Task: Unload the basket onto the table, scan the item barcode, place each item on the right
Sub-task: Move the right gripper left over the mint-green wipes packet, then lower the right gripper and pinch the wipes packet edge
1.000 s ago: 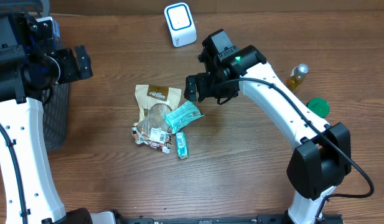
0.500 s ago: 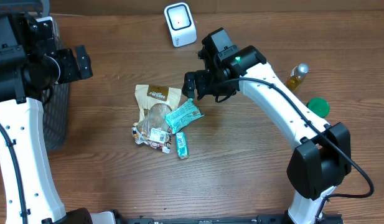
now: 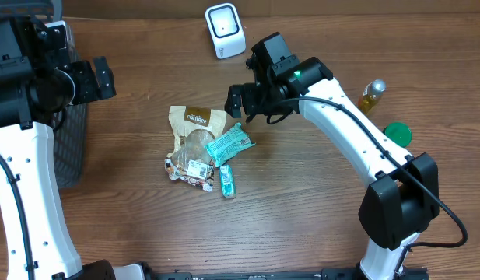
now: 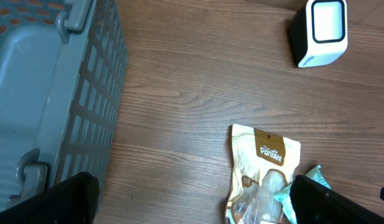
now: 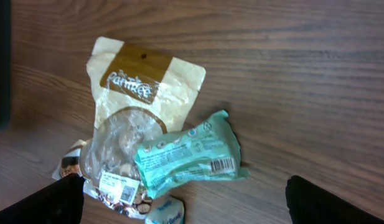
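A pile of snack packets lies mid-table: a beige pouch (image 3: 194, 119), a teal packet (image 3: 229, 144) with its barcode (image 5: 221, 165) facing up and a small teal bar (image 3: 227, 180). The white scanner (image 3: 224, 29) stands at the far edge. My right gripper (image 3: 243, 105) hovers open just above the pile's upper right; in the right wrist view the teal packet (image 5: 188, 154) lies between its spread fingers, untouched. My left gripper (image 3: 96, 78) hangs open at the far left, holding nothing; its wrist view shows the beige pouch (image 4: 263, 168) and the scanner (image 4: 320, 31).
A grey slatted basket (image 3: 68, 148) stands at the left edge, also filling the left of the left wrist view (image 4: 48, 93). A small oil bottle (image 3: 370, 96) and a green lid (image 3: 397, 134) sit on the right side.
My right gripper has shifted a little to the left and toward the far edge above the pile. The left arm and the packets have not moved.
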